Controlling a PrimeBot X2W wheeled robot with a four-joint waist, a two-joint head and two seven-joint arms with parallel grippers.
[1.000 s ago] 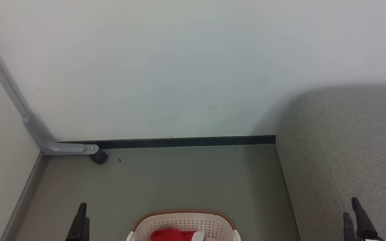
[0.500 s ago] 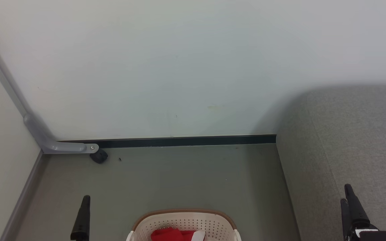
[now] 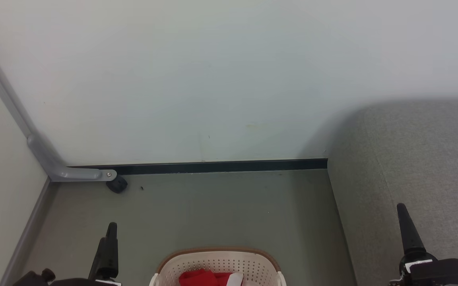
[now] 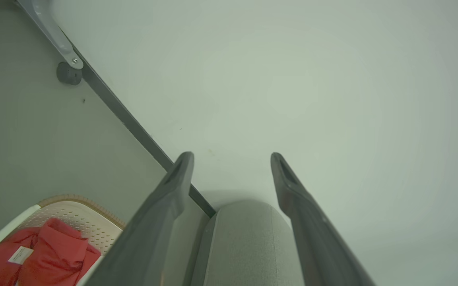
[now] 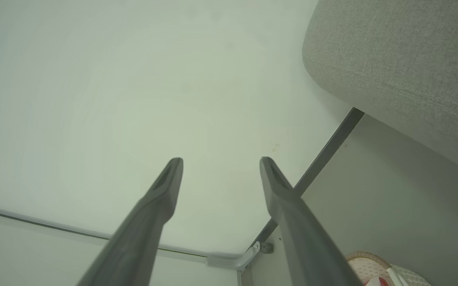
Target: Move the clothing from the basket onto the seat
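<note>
Left jaws and right jaws risen further up head view over last 1 s; both wide open, empty. Clothing [image 3: 199, 278] heaped in basket [image 3: 217, 263], on floor beside seat [image 3: 424, 159]. Judged light, limp, non-fragile: pinch top fold

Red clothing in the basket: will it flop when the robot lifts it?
Probably floppy: the red clothing lies crumpled in soft folds inside the basket. Likely light too, since it looks like thin cloth.
</note>
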